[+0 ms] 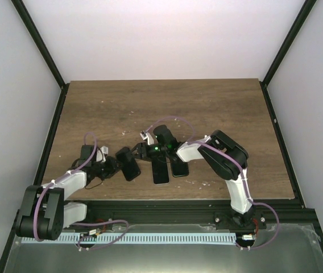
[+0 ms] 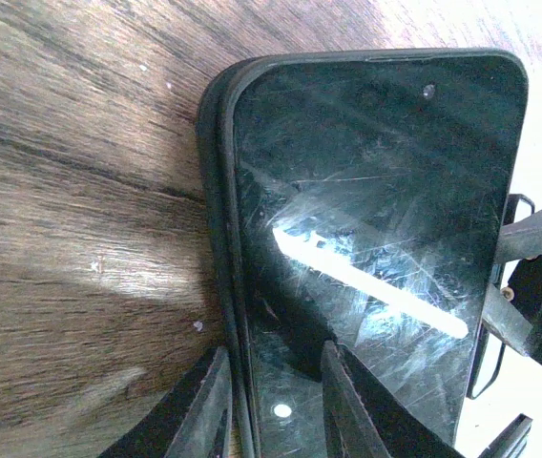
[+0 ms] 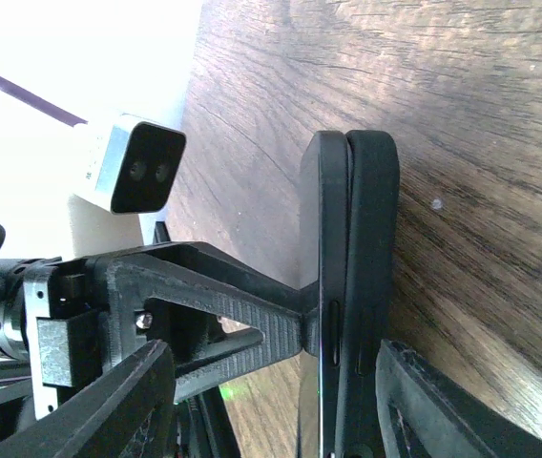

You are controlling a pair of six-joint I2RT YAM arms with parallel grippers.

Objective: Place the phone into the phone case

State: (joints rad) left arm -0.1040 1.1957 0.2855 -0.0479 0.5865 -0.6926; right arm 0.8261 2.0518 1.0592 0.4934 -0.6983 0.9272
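The phone (image 2: 376, 239), slim with a dark glossy screen, lies against a phone case (image 2: 216, 191) that shows as a dark rim along its left edge. In the right wrist view the phone (image 3: 326, 239) and the thicker, dark-looking case (image 3: 374, 248) stand edge-on and pressed together. My left gripper (image 2: 271, 391) pinches their long edge, with one finger on the screen and one outside the case. My right gripper (image 3: 276, 382) is open wide, one finger on each side of the pair, touching neither. In the top view the pair (image 1: 130, 165) sits between my left gripper (image 1: 117, 166) and my right gripper (image 1: 140, 152).
Two black slabs (image 1: 160, 170) (image 1: 178, 168) lie side by side under the right wrist, near the table's front edge (image 1: 178, 199). The left wrist's white camera box (image 3: 133, 172) shows close to the right gripper. Black frame posts (image 1: 39, 45) run along both side walls.
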